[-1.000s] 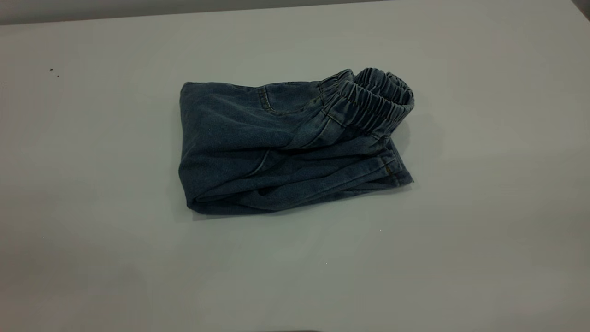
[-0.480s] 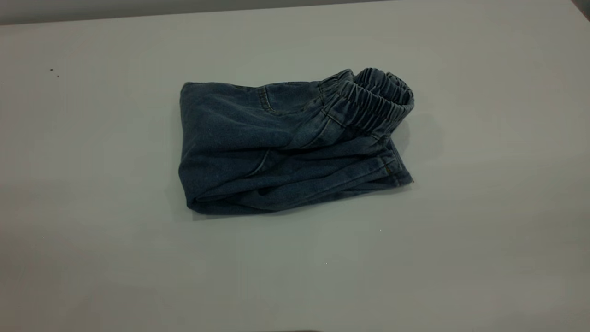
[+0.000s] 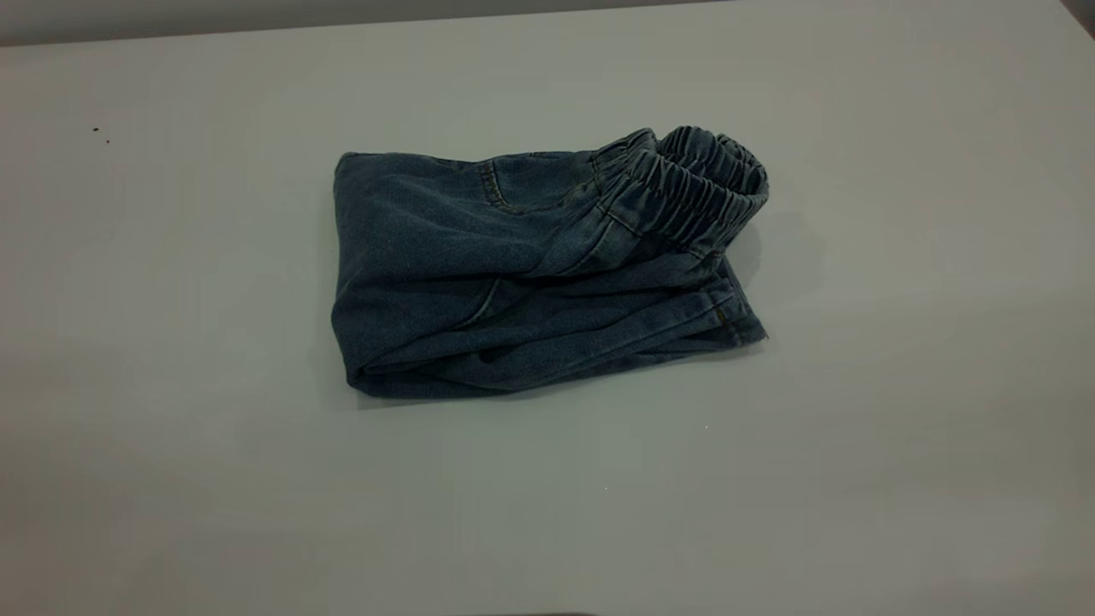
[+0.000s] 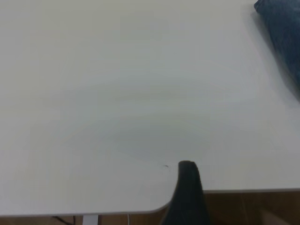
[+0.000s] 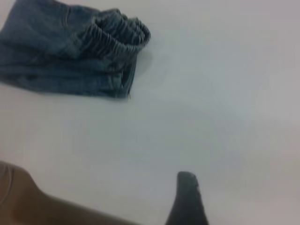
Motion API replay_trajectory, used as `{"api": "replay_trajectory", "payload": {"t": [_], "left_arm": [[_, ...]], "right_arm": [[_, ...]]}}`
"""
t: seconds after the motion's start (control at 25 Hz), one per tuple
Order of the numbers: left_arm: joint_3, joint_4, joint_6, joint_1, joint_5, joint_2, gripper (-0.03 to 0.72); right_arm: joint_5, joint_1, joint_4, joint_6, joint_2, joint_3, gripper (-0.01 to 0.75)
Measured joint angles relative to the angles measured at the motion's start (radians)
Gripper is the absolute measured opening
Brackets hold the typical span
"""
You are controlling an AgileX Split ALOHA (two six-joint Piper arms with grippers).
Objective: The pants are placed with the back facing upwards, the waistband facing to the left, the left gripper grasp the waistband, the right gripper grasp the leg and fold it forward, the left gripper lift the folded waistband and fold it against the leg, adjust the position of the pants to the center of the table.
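Observation:
The pants (image 3: 513, 274) lie folded into a compact denim bundle in the middle of the table (image 3: 171, 445). Their gathered elastic waistband (image 3: 693, 192) stands up at the bundle's right end, on top of the stitched leg hem (image 3: 727, 312). Neither arm appears in the exterior view. A dark part of my left gripper (image 4: 187, 192) hangs over the table's near edge, far from the pants (image 4: 283, 33), which show only as a corner. My right gripper (image 5: 187, 199) also hovers over bare table, well away from the pants (image 5: 56, 56) and their waistband (image 5: 117, 33).
Bare tabletop surrounds the bundle on all sides. A few tiny dark specks (image 3: 96, 131) mark the far left. The table's edge (image 4: 243, 190) runs close to the left gripper, with brown floor beyond it. Another stretch of table edge (image 5: 47, 197) shows in the right wrist view.

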Motion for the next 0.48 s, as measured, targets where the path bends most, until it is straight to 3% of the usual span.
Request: {"api": "replay_trajectory", "payload": {"t": [0.48], "left_arm": [[0.0, 0.0, 0.0, 0.0, 0.0, 0.0, 0.531]], "right_arm": [[0.006, 0.0, 0.017, -0.001, -0.031, 0.0, 0.46]]}}
